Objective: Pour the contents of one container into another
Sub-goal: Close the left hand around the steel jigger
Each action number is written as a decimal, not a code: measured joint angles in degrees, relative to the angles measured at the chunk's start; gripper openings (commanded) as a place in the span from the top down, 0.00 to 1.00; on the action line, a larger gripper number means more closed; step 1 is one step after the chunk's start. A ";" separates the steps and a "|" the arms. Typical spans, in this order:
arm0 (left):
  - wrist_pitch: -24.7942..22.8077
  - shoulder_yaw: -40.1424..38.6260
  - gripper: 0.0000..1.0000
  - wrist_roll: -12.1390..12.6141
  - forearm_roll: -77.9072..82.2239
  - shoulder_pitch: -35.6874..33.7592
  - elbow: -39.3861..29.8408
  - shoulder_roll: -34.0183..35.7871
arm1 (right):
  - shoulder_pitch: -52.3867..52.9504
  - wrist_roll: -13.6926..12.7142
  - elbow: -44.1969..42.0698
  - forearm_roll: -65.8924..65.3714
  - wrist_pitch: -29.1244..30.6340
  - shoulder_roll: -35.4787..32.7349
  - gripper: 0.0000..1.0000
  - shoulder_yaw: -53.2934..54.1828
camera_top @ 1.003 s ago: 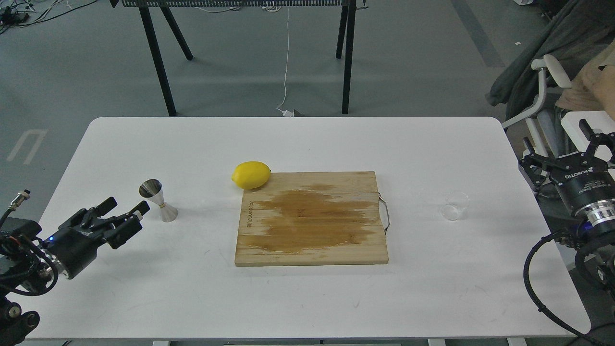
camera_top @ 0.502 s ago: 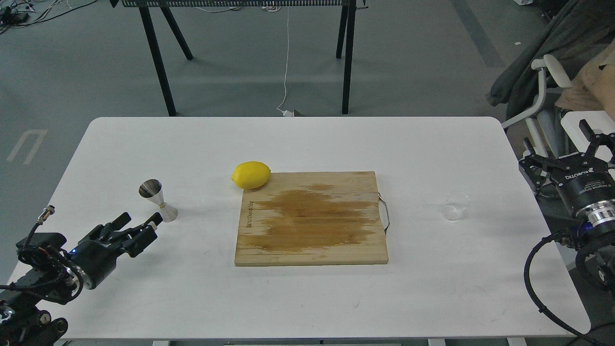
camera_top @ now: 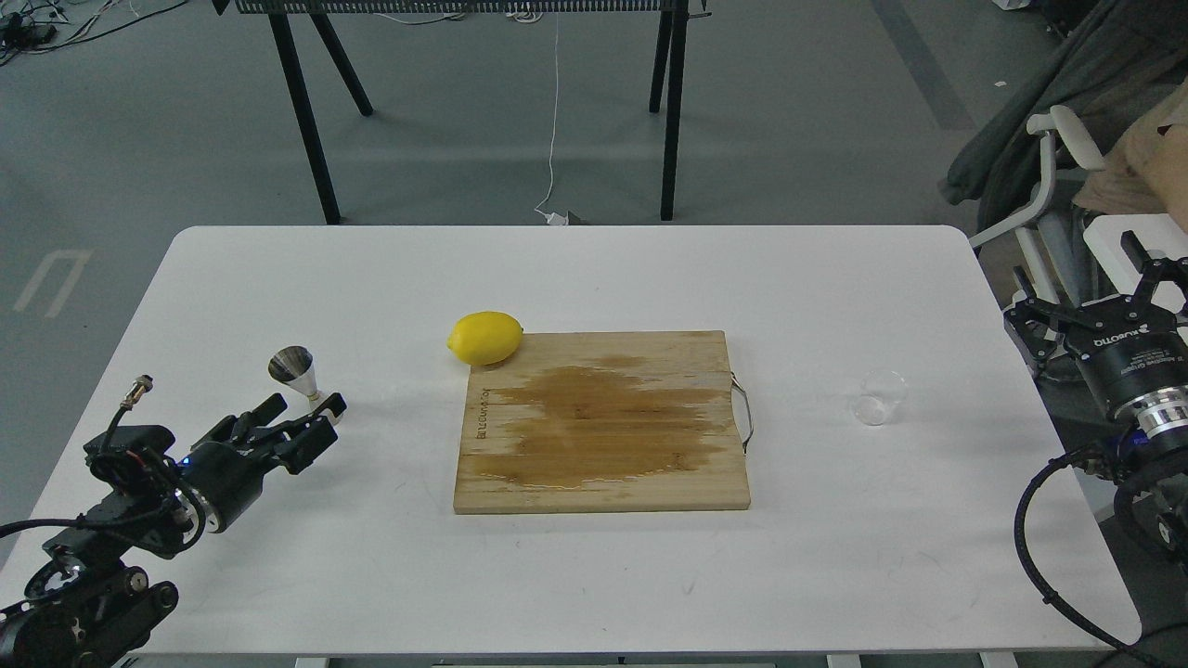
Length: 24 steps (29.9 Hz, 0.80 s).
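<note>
Two containers, clear thin-rimmed cup (camera_top: 880,397) and shiny hourglass jigger (camera_top: 299,379); both jaws apart.

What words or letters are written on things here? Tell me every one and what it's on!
"ROBOTIQ": on the black right gripper.
Smaller white line beneath it on that gripper: too small to read.
Dark letters burned along the left edge of the square wooden cutting board: too blurred to read.
Yellow lemon, shiny steel hourglass jigger, small clear cup: no writing visible.
</note>
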 measured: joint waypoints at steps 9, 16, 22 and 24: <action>0.06 0.68 0.01 0.00 0.00 -1.99 3.90 -2.34 | 0.00 0.02 0.11 0.00 0.00 -0.15 0.01 0.05; 0.05 1.10 0.01 0.00 0.03 -4.34 7.01 -3.62 | 0.00 0.02 0.15 0.00 0.00 -0.23 0.01 0.11; -0.08 1.11 0.01 -0.01 0.06 -6.05 10.63 -5.33 | 0.00 0.02 0.15 0.00 0.00 -0.25 0.01 0.11; -0.08 1.11 0.02 -0.01 0.10 -6.60 12.12 -6.14 | 0.00 0.02 0.15 0.00 0.00 -0.25 0.01 0.11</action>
